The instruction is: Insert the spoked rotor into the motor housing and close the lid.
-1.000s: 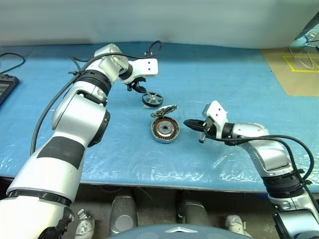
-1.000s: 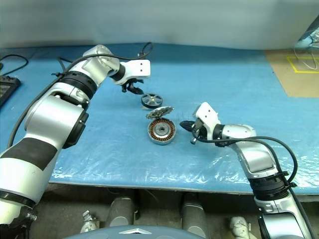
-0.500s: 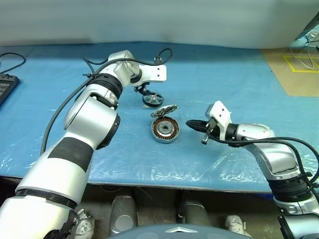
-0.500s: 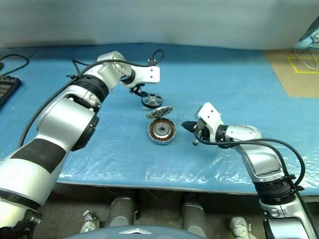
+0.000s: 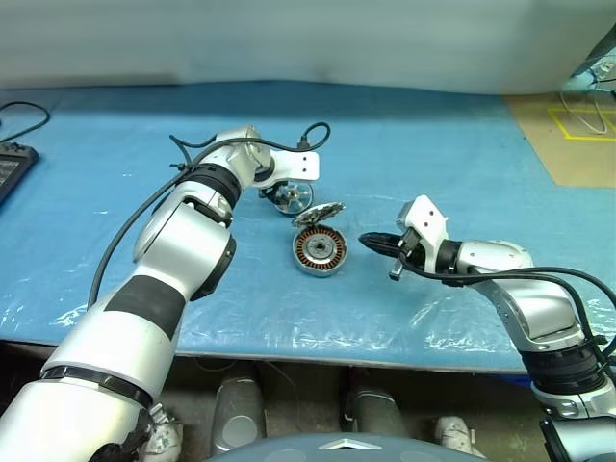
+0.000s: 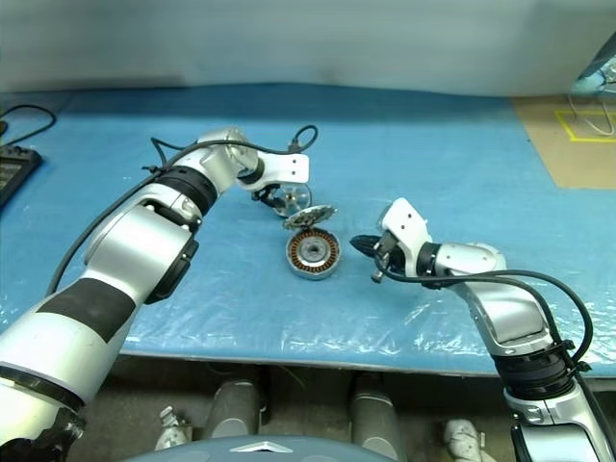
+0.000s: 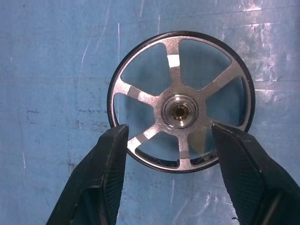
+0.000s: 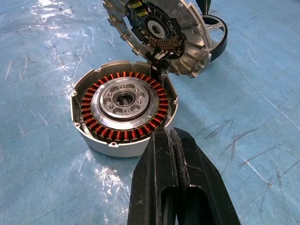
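Leftmost, at the table's [image 5: 462, 144] edge, lie a dark flat device [image 5: 8, 171] and a black cable [image 5: 24, 114] on the blue plastic-covered surface. Further right, the left hand [image 7: 166, 140] hangs over the spoked rotor [image 7: 181, 101], a small flat wheel with a black rim, silvery spokes and a shiny central hub, which lies flat on the blue sheet; the two black fingers [image 7: 110, 159] stand apart on either side of the wheel's near rim, and whether they touch it cannot be told. Just beside the rotor, towards the robot, sits the motor housing [image 8: 123, 108], a short round silver-grey metal puck standing open, with a ring of copper-brown coils around a bright central hub inside and nothing else in it. Its lid [image 8: 159, 35], a round silvery-grey metal cover with a patterned, glinting inner face, is joined at the housing's far rim and stands tilted up between the housing and the rotor, partly hiding the wheel from the right wrist view. Right of the housing, near but apart from it, the right hand [image 5: 366, 240] points at its side with its black fingers [image 8: 161, 164] pressed together on nothing. Far right, a tan board with yellow tape lines [image 5: 577, 135] lies at the table's corner.
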Robot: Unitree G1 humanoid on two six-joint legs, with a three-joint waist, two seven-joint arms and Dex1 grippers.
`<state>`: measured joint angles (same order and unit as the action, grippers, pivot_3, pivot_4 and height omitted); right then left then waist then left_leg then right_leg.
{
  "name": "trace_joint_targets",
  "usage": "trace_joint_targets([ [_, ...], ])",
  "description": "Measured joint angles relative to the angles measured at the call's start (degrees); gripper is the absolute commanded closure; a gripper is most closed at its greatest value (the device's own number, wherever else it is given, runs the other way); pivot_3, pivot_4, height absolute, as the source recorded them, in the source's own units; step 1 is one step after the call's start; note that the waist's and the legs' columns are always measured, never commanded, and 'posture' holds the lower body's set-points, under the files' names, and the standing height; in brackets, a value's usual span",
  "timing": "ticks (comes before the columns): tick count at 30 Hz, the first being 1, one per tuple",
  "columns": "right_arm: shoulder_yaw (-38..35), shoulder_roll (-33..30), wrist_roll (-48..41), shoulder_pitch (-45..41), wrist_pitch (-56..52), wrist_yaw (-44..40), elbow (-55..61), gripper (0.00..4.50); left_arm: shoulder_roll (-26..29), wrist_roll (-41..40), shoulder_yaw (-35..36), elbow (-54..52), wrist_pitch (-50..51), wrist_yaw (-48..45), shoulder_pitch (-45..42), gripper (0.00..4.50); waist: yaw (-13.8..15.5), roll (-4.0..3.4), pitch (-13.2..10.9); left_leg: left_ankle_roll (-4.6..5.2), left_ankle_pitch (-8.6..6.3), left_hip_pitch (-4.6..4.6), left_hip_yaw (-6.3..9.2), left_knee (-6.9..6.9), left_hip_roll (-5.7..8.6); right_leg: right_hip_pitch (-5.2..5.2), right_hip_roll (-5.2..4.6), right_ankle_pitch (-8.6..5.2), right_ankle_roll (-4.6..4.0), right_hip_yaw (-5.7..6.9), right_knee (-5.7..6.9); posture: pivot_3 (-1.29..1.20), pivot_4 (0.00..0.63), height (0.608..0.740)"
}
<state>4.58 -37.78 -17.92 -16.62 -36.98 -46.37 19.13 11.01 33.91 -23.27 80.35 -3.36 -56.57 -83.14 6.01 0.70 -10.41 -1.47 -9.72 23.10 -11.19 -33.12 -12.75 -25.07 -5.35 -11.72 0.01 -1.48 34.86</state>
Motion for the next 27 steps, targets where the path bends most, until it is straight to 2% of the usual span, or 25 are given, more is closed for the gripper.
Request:
trace_joint_targets([
  [14,0.1,-0.1,0.0,-0.5,0.3,0.1,-0.4,4.5,1.1,0.9,-0.7,0.0,-0.7,-0.2,1.5,1.49,0.0,0.0,0.0,0.0,0.0,0.01,0.0,-0.02,-0.01,0.0,0.0,0.0,0.0,0.0,0.0,0.0,0.15,0.74],
  [15,0.1,-0.1,0.0,-0.5,0.3,0.1,-0.4,4.5,1.1,0.9,-0.7,0.0,-0.7,-0.4,1.5,1.91,0.0,0.0,0.0,0.0,0.0,0.0,0.0,-0.02,-0.01,0.0,0.0,0.0,0.0,0.0,0.0,0.0,0.15,0.74],
  [16,0.1,-0.1,0.0,-0.5,0.3,0.2,-0.4,4.5,1.0,0.9,-0.7,0.0,-0.7,-0.6,1.8,2.09,0.0,0.0,0.0,0.0,0.0,0.0,0.0,-0.02,-0.01,0.0,0.0,0.0,0.0,0.0,0.0,0.0,0.15,0.74],
  [18,0.1,-0.1,0.0,-0.5,0.3,0.2,-0.4,4.5,0.8,0.9,-0.7,0.0,-0.8,-0.7,2.3,2.74,0.0,0.0,0.0,0.0,0.0,-0.01,0.0,-0.02,-0.01,0.0,0.0,0.0,0.0,-0.01,0.01,0.0,0.15,0.74],
  [21,0.1,-0.1,0.0,-0.5,0.3,0.3,-0.5,4.5,0.8,0.9,-0.7,0.0,-1.1,-0.7,2.5,2.74,0.0,0.0,0.0,0.0,0.0,0.0,0.01,-0.03,-0.01,0.0,0.0,0.0,0.0,0.0,0.01,0.0,0.15,0.74],
  [26,0.1,-0.1,0.1,-0.5,0.5,0.4,-0.5,4.5,0.8,1.0,-0.9,-0.1,-1.2,-0.8,3.0,4.22,0.0,0.0,0.0,0.0,0.0,0.01,0.01,-0.03,-0.01,0.0,0.0,0.0,0.0,0.0,0.0,0.0,0.15,0.74],
  [27,0.1,-0.1,0.1,-0.5,0.5,0.4,-0.5,4.5,0.8,0.9,-0.8,-0.1,-1.3,-0.7,3.1,4.22,0.0,0.0,0.0,0.0,0.0,0.01,0.01,-0.03,-0.02,0.0,0.0,0.0,0.0,0.0,0.0,0.0,0.15,0.74],
])
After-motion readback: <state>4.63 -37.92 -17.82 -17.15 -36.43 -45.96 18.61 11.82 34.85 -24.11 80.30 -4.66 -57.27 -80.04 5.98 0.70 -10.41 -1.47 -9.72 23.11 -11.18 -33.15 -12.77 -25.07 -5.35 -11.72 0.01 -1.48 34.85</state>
